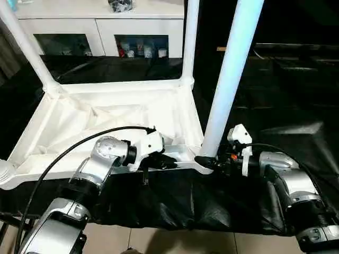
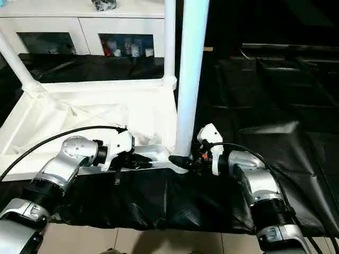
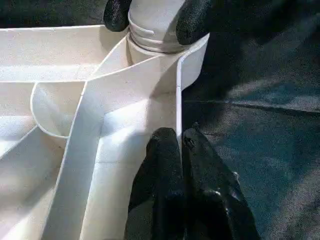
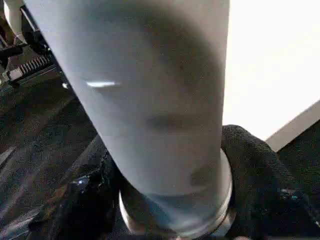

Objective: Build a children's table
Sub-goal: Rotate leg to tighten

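The right gripper (image 1: 207, 161) is clamped around the foot of a white leg (image 1: 230, 74), one black finger on each side, just where the leg enters the near corner socket of the upturned tabletop (image 1: 106, 119). The left gripper (image 1: 159, 161) pinches the tabletop's near rim between its closed fingers (image 3: 172, 190), steadying it on the black cloth (image 1: 254, 106).

Two far legs already stand in their sockets; this third one looks seated or nearly so. The remaining near corner is cut off at the edge, so whether it holds a leg cannot be told.
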{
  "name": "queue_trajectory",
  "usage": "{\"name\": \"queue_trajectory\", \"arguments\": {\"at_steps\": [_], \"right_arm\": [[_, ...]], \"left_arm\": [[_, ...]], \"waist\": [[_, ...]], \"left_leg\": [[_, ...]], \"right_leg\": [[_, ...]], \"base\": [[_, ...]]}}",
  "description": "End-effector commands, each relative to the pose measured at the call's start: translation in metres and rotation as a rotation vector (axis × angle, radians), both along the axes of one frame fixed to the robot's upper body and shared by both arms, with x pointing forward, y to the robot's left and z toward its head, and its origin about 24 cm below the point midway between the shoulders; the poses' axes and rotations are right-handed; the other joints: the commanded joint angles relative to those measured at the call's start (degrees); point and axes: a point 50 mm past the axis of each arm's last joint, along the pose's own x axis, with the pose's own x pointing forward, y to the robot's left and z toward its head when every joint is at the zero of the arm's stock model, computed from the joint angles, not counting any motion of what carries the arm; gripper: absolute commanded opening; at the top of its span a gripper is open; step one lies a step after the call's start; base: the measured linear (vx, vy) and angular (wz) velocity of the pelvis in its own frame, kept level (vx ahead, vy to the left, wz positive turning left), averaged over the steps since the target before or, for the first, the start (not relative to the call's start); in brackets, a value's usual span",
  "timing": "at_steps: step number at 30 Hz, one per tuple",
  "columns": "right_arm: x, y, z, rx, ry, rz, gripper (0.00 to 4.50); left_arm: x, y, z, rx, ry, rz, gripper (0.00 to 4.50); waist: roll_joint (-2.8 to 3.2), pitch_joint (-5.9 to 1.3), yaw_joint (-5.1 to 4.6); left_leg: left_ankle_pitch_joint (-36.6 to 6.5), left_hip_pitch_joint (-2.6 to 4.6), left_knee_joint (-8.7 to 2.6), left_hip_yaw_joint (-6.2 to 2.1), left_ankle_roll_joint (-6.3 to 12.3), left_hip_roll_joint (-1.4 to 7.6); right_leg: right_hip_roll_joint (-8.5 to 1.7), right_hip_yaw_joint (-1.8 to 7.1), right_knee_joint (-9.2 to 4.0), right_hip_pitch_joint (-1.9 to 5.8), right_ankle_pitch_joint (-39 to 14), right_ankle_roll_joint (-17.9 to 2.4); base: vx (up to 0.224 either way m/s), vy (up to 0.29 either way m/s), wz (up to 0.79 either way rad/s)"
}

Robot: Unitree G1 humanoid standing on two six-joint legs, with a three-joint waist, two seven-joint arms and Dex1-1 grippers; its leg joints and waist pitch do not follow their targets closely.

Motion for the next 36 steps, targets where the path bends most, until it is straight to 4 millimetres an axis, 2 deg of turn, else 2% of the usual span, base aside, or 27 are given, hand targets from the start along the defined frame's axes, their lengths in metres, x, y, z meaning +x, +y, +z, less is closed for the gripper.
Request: {"name": "queue_trajectory", "arguments": {"at_steps": [1,4,5,6,7,9,10,11,13,14,15,17,19,20,21,23,26,31,33,36], "right_arm": [[-0.005,0.007,-0.011,-0.026,0.027,0.001,2.62],[0.001,0.010,-0.022,-0.075,0.027,-0.158,2.62],[0.005,0.013,-0.028,-0.089,0.034,-0.278,2.61],[0.007,0.017,-0.031,-0.082,0.047,-0.343,2.61],[0.008,0.021,-0.033,-0.078,0.049,-0.394,2.61],[0.010,0.026,-0.036,-0.079,0.054,-0.436,2.61],[0.011,0.031,-0.038,-0.085,0.059,-0.473,2.61],[0.012,0.032,-0.038,-0.085,0.059,-0.479,2.61],[0.019,0.045,-0.038,-0.093,0.055,-0.577,2.61],[0.027,0.059,-0.035,-0.092,0.037,-0.651,2.61],[0.028,0.061,-0.034,-0.091,0.032,-0.664,2.61],[0.033,0.074,-0.029,-0.071,0.018,-0.691,2.61],[0.036,0.080,-0.023,-0.043,-0.013,-0.679,2.61],[0.037,0.082,-0.018,-0.011,-0.030,-0.653,3.17],[0.037,0.081,-0.017,0.004,-0.034,-0.648,3.17],[0.035,0.074,-0.014,0.062,-0.027,-0.600,3.36],[0.033,0.067,-0.014,0.042,-0.054,-0.573,3.63],[0.027,0.036,-0.017,-0.020,-0.106,-0.478,4.08],[0.024,0.025,-0.015,-0.037,-0.117,-0.411,4.32],[0.020,0.017,-0.013,-0.048,-0.120,-0.341,4.32]], "left_arm": [[0.009,0.000,0.009,-0.039,-0.056,0.056,0.00],[0.013,-0.007,0.007,-0.025,-0.083,0.122,0.00],[0.016,-0.015,0.005,-0.033,-0.094,0.165,0.00],[0.017,-0.023,0.004,-0.045,-0.097,0.189,0.00],[0.017,-0.032,0.003,-0.058,-0.103,0.211,0.00],[0.017,-0.041,0.002,-0.071,-0.101,0.228,0.00],[0.016,-0.050,0.001,-0.084,-0.097,0.241,0.00],[0.016,-0.052,0.001,-0.086,-0.097,0.243,0.00],[0.015,-0.070,0.000,-0.102,-0.101,0.260,0.00],[0.015,-0.086,0.000,-0.102,-0.116,0.269,0.00],[0.015,-0.088,0.000,-0.101,-0.119,0.272,0.00],[0.014,-0.098,0.001,-0.098,-0.137,0.268,0.00],[0.014,-0.101,0.003,-0.097,-0.147,0.264,0.00],[0.015,-0.102,0.003,-0.095,-0.153,0.264,0.00],[0.015,-0.101,0.003,-0.095,-0.153,0.265,0.00],[0.014,-0.094,0.003,-0.101,-0.149,0.258,0.00],[0.014,-0.090,0.003,-0.103,-0.153,0.246,0.00],[0.010,-0.071,0.001,-0.111,-0.140,0.171,0.00],[0.008,-0.062,0.001,-0.103,-0.136,0.133,0.00],[0.007,-0.054,0.001,-0.099,-0.128,0.107,0.00]], "waist": [[-0.78,-3.25,0.19],[-0.68,-2.99,-0.12],[-0.80,-2.87,-0.32],[-0.65,-2.62,-0.72],[-0.67,-2.58,-0.76],[-0.70,-2.62,-0.93],[-0.58,-2.56,-1.17],[-0.64,-2.56,-1.18],[-0.32,-2.62,-1.58],[-0.28,-2.58,-1.64],[-0.14,-2.70,-1.87],[-0.29,-2.95,-1.77],[-0.12,-3.10,-1.66],[-0.10,-3.14,-1.65],[-0.26,-3.23,-1.56],[-0.13,-3.21,-1.49],[-0.11,-3.36,-1.29],[-0.33,-3.46,-1.08],[-0.37,-3.29,-1.16],[-0.17,-3.17,-0.75]], "left_leg": [[-7.85,0.05,-3.09,-0.04,4.42,1.42],[-9.18,0.12,-3.34,-0.08,3.22,1.31],[-10.59,0.13,-3.56,-0.21,2.32,1.27],[-12.19,0.31,-3.87,-0.25,1.32,1.34],[-13.57,0.48,-3.90,-0.38,0.53,1.22],[-14.19,0.66,-4.00,-0.45,0.28,1.36],[-14.66,0.64,-4.04,-0.39,0.09,1.23],[-14.79,0.60,-4.07,-0.45,0.12,1.14],[-14.20,0.48,-4.05,-0.46,0.11,1.00],[-14.49,0.47,-4.06,-0.49,0.05,0.92],[-14.53,0.58,-3.98,-0.48,-0.29,0.83],[-13.29,0.44,-3.77,-0.47,0.37,0.71],[-11.68,0.18,-3.66,-0.41,1.64,0.71],[-11.32,0.12,-3.63,-0.41,1.94,0.71],[-10.50,0.08,-3.52,-0.35,2.51,0.73],[-10.17,-0.06,-3.53,-0.35,3.27,0.76],[-8.66,-0.13,-3.39,-0.34,4.21,0.93],[-7.70,-0.37,-3.11,-0.27,5.74,0.96],[-8.56,-0.31,-3.16,-0.17,6.02,0.98],[-9.86,-0.09,-3.29,-0.19,5.59,1.30]], "right_leg": [[-3.11,1.91,-3.74,3.34,-3.74,-15.04],[-3.19,1.99,-4.17,3.09,-6.98,-14.20],[-3.28,1.98,-4.44,3.13,-10.17,-13.35],[-3.23,2.03,-4.78,2.77,-13.66,-12.44],[-3.32,2.02,-5.15,2.85,-17.10,-11.31],[-3.33,2.19,-5.28,2.73,-17.52,-10.83],[-3.16,2.29,-5.29,2.62,-17.11,-10.60],[-3.11,2.25,-5.32,2.66,-17.26,-10.49],[-3.07,2.28,-5.35,2.62,-16.21,-10.52],[-3.07,2.24,-5.41,2.65,-16.81,-10.37],[-3.15,2.29,-5.48,2.51,-17.41,-10.25],[-3.14,2.33,-5.42,2.80,-16.04,-10.09],[-3.10,2.30,-5.19,2.98,-12.88,-10.45],[-3.09,2.25,-5.11,3.01,-12.06,-10.69],[-3.11,2.23,-5.01,3.09,-10.44,-11.11],[-3.06,2.12,-4.87,3.19,-9.14,-11.67],[-3.11,2.09,-4.61,3.27,-6.62,-12.41],[-3.26,1.97,-4.42,3.50,-4.80,-13.37],[-3.18,1.94,-4.59,3.32,-6.09,-13.47],[-3.19,1.95,-4.75,3.10,-8.95,-13.28]], "base": [[0.000,0.000,0.00],[0.000,0.000,0.00],[0.000,0.000,0.00],[0.000,0.000,0.00],[0.000,0.000,0.00],[0.000,0.000,0.00],[0.000,0.000,0.00],[0.000,0.000,0.00],[0.000,0.000,0.00],[0.000,0.000,0.00],[0.000,0.000,0.00],[0.000,0.000,0.00],[0.000,0.000,0.00],[0.000,0.000,0.00],[0.000,0.000,0.00],[0.000,0.000,0.00],[0.000,0.000,0.00],[0.000,0.000,0.00],[0.000,0.000,0.00],[0.000,0.000,0.00]]}}
